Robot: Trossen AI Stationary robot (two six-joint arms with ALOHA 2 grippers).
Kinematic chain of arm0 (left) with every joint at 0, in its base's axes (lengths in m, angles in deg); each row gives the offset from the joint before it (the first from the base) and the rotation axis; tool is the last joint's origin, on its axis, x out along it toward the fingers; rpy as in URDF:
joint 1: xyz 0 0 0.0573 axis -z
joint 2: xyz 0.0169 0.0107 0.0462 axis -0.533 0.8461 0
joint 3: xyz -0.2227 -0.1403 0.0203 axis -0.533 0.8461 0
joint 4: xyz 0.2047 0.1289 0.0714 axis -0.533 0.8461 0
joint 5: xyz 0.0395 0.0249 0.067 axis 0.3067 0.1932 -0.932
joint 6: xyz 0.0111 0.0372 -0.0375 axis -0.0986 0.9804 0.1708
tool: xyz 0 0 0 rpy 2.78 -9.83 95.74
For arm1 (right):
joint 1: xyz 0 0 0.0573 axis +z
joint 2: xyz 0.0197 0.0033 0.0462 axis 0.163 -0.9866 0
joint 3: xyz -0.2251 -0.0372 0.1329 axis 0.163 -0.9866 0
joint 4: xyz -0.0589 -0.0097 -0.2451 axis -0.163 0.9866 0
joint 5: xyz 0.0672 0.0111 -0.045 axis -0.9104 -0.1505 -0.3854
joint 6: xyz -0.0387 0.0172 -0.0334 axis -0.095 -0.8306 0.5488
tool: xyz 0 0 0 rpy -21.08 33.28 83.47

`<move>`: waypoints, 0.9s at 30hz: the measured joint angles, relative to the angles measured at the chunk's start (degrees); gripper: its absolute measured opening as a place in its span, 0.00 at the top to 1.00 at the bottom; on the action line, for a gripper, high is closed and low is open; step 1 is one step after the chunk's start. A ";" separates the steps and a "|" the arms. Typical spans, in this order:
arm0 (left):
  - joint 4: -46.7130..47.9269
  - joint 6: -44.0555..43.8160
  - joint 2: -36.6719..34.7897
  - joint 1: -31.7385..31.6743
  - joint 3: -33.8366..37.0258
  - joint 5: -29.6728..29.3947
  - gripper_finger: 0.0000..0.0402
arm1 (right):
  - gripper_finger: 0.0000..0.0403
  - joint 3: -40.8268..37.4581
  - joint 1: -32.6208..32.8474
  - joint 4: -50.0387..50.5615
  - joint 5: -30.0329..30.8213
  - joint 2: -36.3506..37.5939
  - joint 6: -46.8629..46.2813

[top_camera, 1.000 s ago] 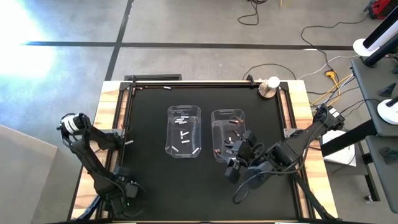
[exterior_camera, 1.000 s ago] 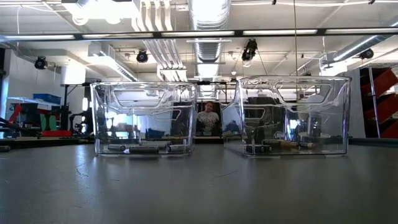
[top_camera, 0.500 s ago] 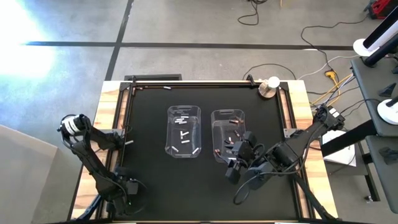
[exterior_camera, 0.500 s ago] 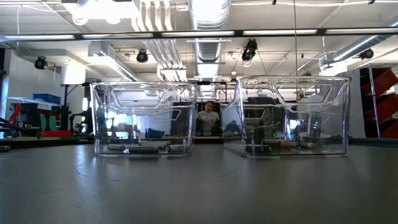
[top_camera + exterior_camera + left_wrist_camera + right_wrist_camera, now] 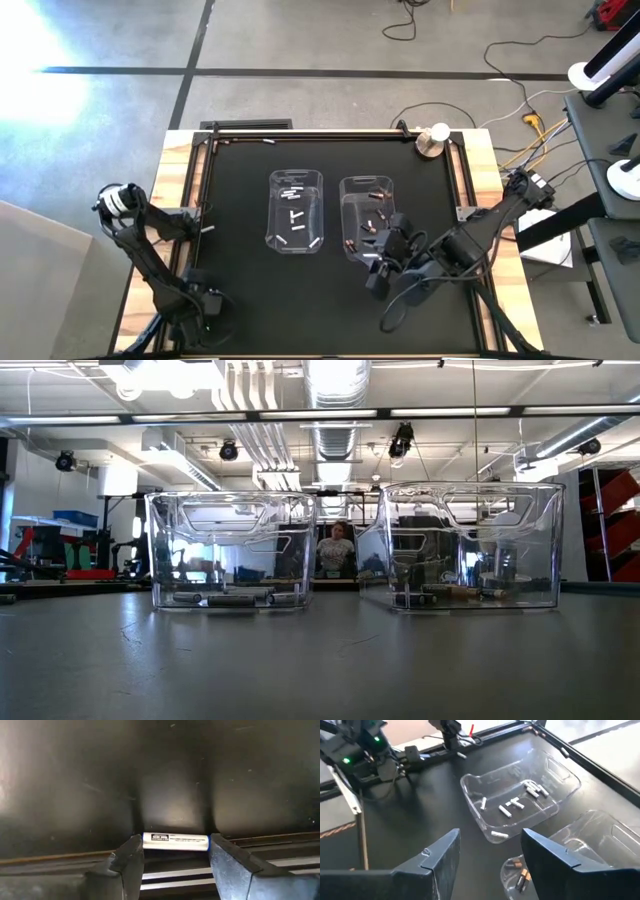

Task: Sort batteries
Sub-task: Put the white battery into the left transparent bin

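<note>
Batteries lie sorted in two clear bins: white ones (image 5: 293, 214) left, copper-ended ones (image 5: 368, 226) right. One white battery (image 5: 175, 840) spans crosswise between the left pincer (image 5: 175, 862) fingers, held at the tabletop's left edge. Right pincer (image 5: 490, 857) hovers wide, empty.

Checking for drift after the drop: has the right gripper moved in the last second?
Yes, slightly. In the high view the right gripper has shifted toward the table's near edge and a bit rightward, judged against the right bin, which has stayed put.

Dark batteries (image 5: 521, 879) cut off btm.
</note>
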 joint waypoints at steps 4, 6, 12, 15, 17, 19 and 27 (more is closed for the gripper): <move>3.13 5.44 -0.17 0.26 -2.65 -3.22 0.56 | 0.50 3.15 0.93 3.18 0.14 0.37 0.22; 5.53 7.89 -0.68 0.02 -4.10 -5.02 0.56 | 0.50 4.48 1.24 4.77 0.24 0.38 0.27; 8.12 8.40 -3.80 -2.66 -9.52 -13.42 0.56 | 0.48 6.18 1.24 5.57 0.27 0.38 0.38; 8.93 8.51 -5.77 -5.70 -12.25 -18.17 0.56 | 0.47 6.15 1.09 5.53 0.23 0.38 0.14; 9.90 10.40 -7.18 -8.82 -13.76 -21.48 0.56 | 0.47 6.15 0.96 5.42 0.24 0.38 -0.08; 9.24 13.32 -8.53 -12.97 -15.77 -24.18 0.56 | 0.46 6.10 0.59 3.80 0.19 0.38 0.10; 8.30 29.31 -12.06 -32.95 -26.36 -33.12 0.56 | 0.41 6.09 -1.36 -4.87 0.06 -0.04 6.98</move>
